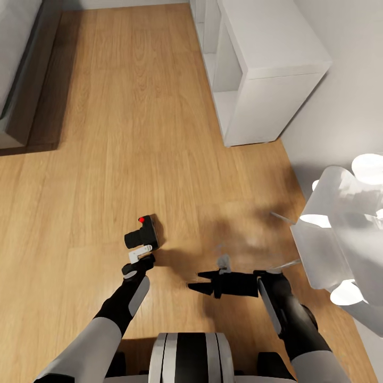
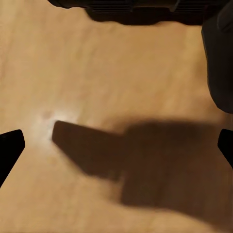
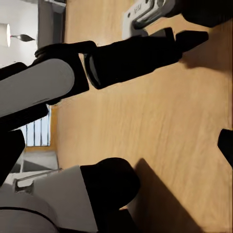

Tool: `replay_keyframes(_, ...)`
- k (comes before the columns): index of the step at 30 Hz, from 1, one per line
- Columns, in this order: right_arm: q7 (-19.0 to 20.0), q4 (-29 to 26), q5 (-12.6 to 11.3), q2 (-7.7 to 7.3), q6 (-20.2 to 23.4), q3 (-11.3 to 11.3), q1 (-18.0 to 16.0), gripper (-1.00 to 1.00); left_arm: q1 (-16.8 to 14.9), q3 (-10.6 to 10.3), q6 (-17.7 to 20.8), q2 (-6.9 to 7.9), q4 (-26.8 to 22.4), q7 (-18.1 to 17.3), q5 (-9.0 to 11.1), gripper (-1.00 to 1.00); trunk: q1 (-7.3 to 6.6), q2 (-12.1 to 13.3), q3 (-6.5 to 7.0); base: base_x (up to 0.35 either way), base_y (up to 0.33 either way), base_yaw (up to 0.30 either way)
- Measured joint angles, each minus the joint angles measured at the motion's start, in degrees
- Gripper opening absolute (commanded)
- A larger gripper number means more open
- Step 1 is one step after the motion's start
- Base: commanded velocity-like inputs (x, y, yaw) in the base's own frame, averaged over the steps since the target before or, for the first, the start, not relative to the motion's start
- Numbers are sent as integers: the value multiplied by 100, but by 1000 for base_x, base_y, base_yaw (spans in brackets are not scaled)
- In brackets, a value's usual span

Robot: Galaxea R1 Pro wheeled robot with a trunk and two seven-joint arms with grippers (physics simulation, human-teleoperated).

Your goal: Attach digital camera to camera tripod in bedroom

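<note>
The digital camera (image 1: 142,235), black with a red button on top, sits on the wood floor just ahead of my left gripper (image 1: 140,258). In the left wrist view that gripper (image 2: 116,145) is open, with bare floor and a shadow between its fingertips and a dark edge of the camera (image 2: 141,9) beyond them. My right gripper (image 1: 200,282) hangs low over the floor to the camera's right, pointing left, fingers apart and empty. A faint grey piece (image 1: 223,261) and thin silver rods (image 1: 286,264) beside it may be the camera tripod; I cannot make it out clearly.
White cube shelves (image 1: 255,64) stand at the back right against the wall. A grey bed frame (image 1: 21,80) runs along the left. A translucent white lamp (image 1: 340,234) stands close on the right. Open plank floor lies between them.
</note>
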Motion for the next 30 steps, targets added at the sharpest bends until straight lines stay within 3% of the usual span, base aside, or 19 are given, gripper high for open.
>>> replay_keyframes(4, 7, 371, 9, -18, -231, -280, 0, 100, 0, 0, 0, 0, 0, -1, 0, 100, 0, 0, 0, 0, 0, 0)
replay_keyframes(10, 18, 860, 19, -49, -456, -416, 0, 100, 0, 0, 0, 1, 0, -1, 0, 100, 0, 0, 0, 0, 0, 0)
replay_keyframes(12, 41, 1107, 14, -128, -688, -481, 0, 100, 0, 0, 0, -1, 0, -2, 0, 100, 0, 0, 0, 0, 0, 0)
replay_keyframes(21, 57, 1213, -2, -253, -881, -623, 0, 100, 0, 0, 0, -6, 0, -2, -2, 100, 0, 0, 0, 0, 0, 0)
replay_keyframes(25, 61, 1215, -1, -348, -889, -897, 0, 100, 0, 0, 0, -7, 0, -2, -6, 100, 0, 0, 0, 0, 0, 0)
replay_keyframes(26, 60, 1214, 8, -389, -892, -1186, 0, 100, 0, 0, 0, -7, 1, -2, -7, 100, 0, 0, 0, 0, 0, 0)
replay_keyframes(30, 59, 1210, 12, -406, -890, -1384, 0, 100, 0, 2, 0, -7, 4, -2, -8, 100, 0, 0, 0, 0, 0, 0)
